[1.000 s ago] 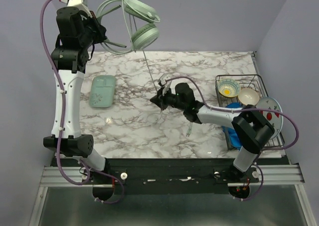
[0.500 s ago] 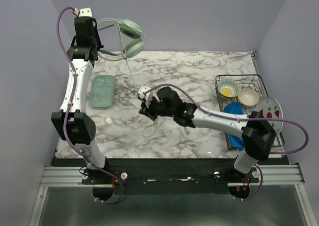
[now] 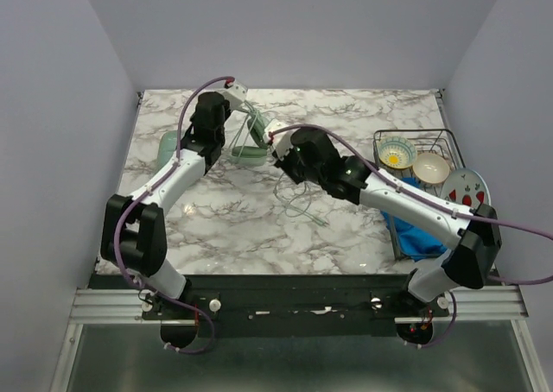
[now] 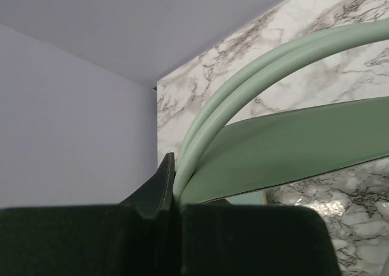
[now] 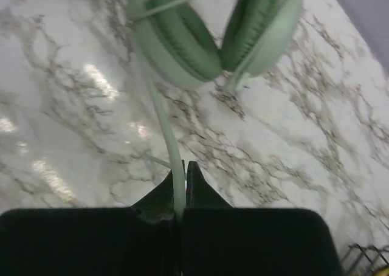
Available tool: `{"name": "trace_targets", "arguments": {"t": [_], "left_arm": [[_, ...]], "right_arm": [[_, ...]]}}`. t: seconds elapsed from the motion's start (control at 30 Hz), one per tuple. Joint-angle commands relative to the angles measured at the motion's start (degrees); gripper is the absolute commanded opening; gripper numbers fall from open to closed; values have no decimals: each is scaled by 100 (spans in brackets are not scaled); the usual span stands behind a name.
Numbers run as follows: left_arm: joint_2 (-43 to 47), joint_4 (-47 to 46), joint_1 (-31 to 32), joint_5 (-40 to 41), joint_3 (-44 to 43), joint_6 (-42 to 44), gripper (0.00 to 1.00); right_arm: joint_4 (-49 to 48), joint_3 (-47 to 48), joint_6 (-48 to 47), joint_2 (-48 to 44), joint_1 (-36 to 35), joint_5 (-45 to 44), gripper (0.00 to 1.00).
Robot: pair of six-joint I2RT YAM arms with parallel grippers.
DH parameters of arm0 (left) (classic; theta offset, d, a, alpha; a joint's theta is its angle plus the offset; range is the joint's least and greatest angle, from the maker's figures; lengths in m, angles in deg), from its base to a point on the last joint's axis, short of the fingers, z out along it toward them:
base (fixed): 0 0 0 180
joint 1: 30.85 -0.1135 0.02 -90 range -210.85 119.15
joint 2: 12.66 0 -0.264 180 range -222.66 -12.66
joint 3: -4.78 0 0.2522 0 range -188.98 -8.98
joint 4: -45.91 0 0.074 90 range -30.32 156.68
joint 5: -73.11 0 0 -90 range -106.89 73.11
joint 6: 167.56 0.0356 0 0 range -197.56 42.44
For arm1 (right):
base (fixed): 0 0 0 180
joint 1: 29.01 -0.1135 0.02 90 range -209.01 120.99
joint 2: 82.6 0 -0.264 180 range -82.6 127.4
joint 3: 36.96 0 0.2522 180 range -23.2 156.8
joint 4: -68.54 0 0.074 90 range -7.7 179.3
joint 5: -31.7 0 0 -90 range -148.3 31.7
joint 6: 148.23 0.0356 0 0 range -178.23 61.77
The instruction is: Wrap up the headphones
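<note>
The pale mint headphones (image 3: 250, 153) are low over the back-middle of the marble table. My left gripper (image 3: 230, 126) is shut on their arched headband (image 4: 255, 81), which curves up out of the jaws (image 4: 174, 188). The two ear cups (image 5: 182, 48) hang side by side just ahead of my right gripper (image 5: 181, 182). That gripper (image 3: 280, 150) is shut on the thin cable (image 5: 163, 121) close below the cups. Slack cable (image 3: 300, 204) lies in loose loops on the table in front of the right arm.
A flat mint case (image 3: 163, 147) lies at the left, partly hidden behind the left arm. A wire dish rack (image 3: 450, 136) at the right holds two bowls and a patterned plate (image 3: 471, 187). A blue cloth (image 3: 413, 238) lies by its front.
The left arm has swung down from high at the back left, bringing the headphones to the table's back middle. The right gripper has moved back and right along the cable, close to the ear cups.
</note>
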Motion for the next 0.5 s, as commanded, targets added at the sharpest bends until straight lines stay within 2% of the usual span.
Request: {"name": "trace_targets", "arguments": {"t": [0.0,0.1,0.2,0.37,0.47], "left_arm": [[762,-1166,330,167,526,1374,0],[1017,-764,690,-70,852,1683,0],[1254,-228,980,-324,1020,1718,0],[1431,1047,1385,-764,723,1069,0],[1466,1838,1509,-1133,328,402,0]], "right_arm": [[844,647,-469,-190,580,-1329,1],[923,868,-706,-76,879,-1681,1],[932,1096,-777,-32,1187,-1516,1],[616,1465,-1067,162,1398,-1138,1],[607,1528,-1076,276,1574,-1076,1]]}}
